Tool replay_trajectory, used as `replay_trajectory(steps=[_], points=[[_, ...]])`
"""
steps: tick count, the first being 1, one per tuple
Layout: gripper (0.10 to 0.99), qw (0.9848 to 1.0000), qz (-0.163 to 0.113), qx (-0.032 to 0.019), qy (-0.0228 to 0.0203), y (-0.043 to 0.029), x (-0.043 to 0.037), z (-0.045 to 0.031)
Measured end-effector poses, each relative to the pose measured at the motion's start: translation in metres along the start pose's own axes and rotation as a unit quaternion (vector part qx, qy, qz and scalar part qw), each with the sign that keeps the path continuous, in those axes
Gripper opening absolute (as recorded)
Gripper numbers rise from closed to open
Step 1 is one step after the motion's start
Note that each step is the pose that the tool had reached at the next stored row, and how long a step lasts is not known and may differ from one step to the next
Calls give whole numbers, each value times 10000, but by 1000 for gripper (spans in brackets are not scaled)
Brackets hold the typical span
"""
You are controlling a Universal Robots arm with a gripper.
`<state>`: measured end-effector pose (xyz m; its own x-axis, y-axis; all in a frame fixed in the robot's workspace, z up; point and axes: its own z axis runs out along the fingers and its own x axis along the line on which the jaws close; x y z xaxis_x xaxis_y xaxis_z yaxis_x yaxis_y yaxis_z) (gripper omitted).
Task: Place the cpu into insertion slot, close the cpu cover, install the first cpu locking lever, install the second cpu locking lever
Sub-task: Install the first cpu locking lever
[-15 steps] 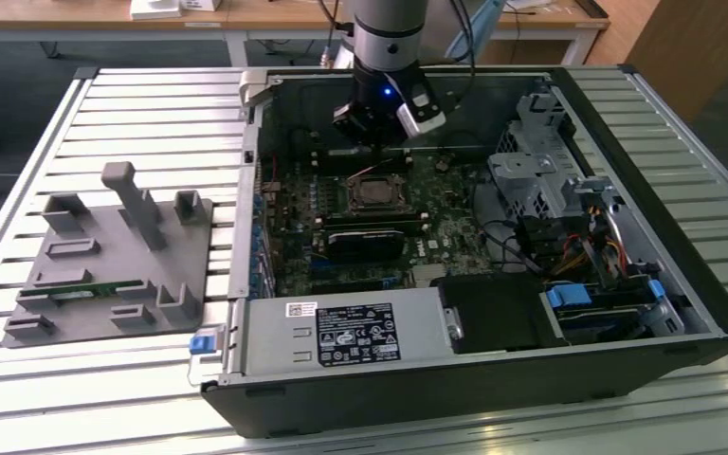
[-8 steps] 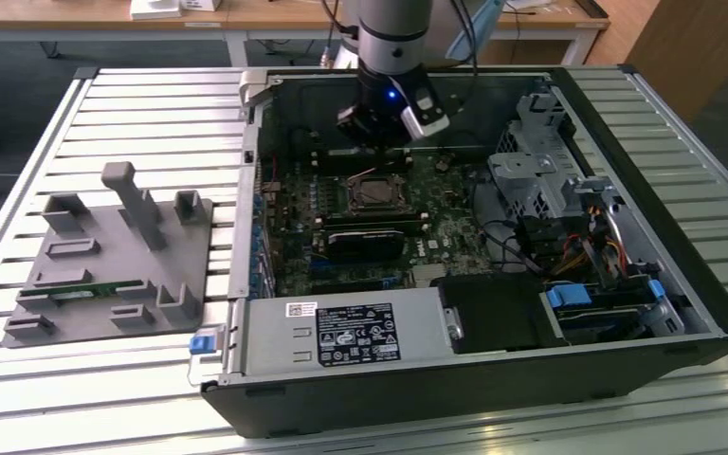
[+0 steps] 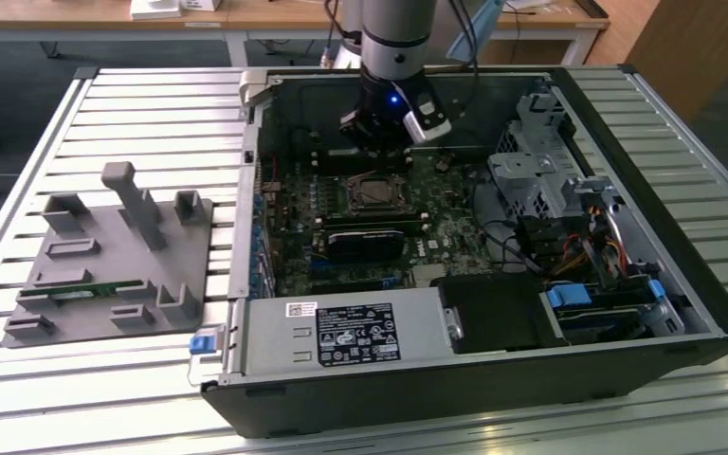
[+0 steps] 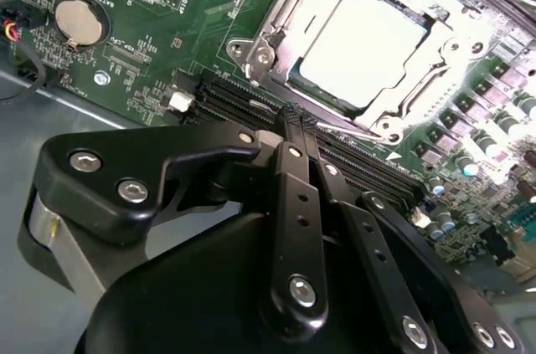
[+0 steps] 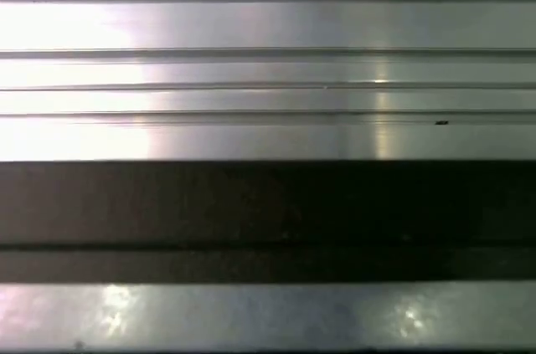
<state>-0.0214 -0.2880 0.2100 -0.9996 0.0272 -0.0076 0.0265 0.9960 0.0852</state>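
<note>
Exterior view: an open computer case (image 3: 465, 379) lies on a slatted metal table (image 3: 149, 95); a grey fixture (image 3: 111, 265) sits toward the exterior view's left. The claw (image 3: 383, 142) hangs inside the case, just beyond the insertion slot (image 3: 373, 194).

Second wrist view: the claw (image 4: 293, 124) is narrow, fingertips together, holding nothing. The cpu (image 4: 364, 44) sits in the insertion slot, framed by the cpu cover (image 4: 276, 28).

First wrist view: table slats (image 5: 268, 78).
</note>
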Motion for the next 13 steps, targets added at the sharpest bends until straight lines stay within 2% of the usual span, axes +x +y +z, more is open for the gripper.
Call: replay_trajectory(steps=[3,5,9,13], points=[[106,10000,0,12,0,-2,-5,31],[106,10000,0,44,-2,-4,-8,49],[106,9999,-1,146,-3,-6,-16,80],[106,9996,-2,270,-2,-8,-26,104]])
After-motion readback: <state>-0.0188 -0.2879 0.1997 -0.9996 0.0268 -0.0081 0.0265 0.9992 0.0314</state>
